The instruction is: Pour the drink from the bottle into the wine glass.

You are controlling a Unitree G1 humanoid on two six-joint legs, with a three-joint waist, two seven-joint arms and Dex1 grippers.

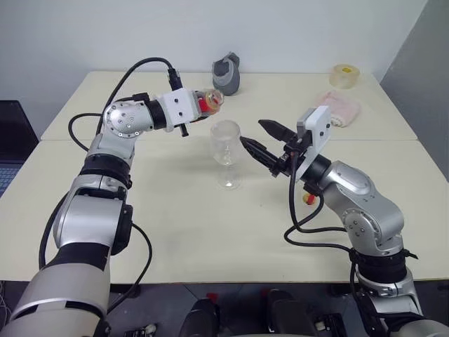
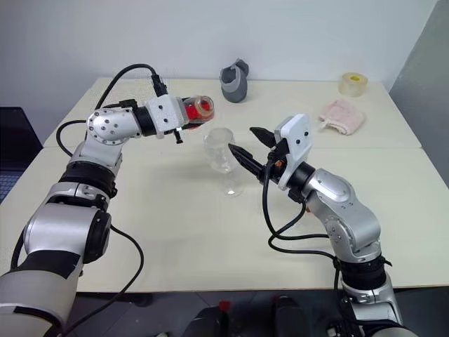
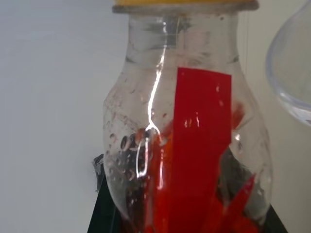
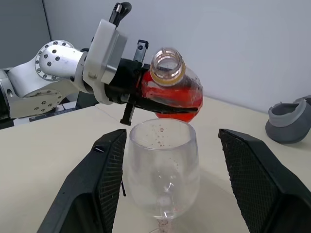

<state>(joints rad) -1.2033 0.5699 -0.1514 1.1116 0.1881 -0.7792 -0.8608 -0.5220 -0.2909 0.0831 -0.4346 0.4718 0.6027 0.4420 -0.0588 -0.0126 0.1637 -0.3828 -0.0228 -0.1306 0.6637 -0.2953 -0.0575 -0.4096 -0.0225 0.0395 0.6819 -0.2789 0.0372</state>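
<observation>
1. Our left hand (image 4: 127, 92) is clenched around the bottle (image 1: 208, 102), upper centre of the head view, tipped level with its open mouth above the wine glass (image 1: 226, 152).
2. Our right hand (image 1: 261, 140) stands released, its fingers (image 4: 98, 184) just short of the glass bowl without touching it.
3. We judge the bottle light, thin-walled and easily dented; the belly grip suits it. The drink (image 4: 171, 99) pools low in the belly.
4. The glass looks fragile and top-heavy on its thin stem; we would steady it at the bowl, gently.
5. Hard to make out: any stream, and how much has gathered in the glass. The glass foot is cut off in the right wrist view.
</observation>
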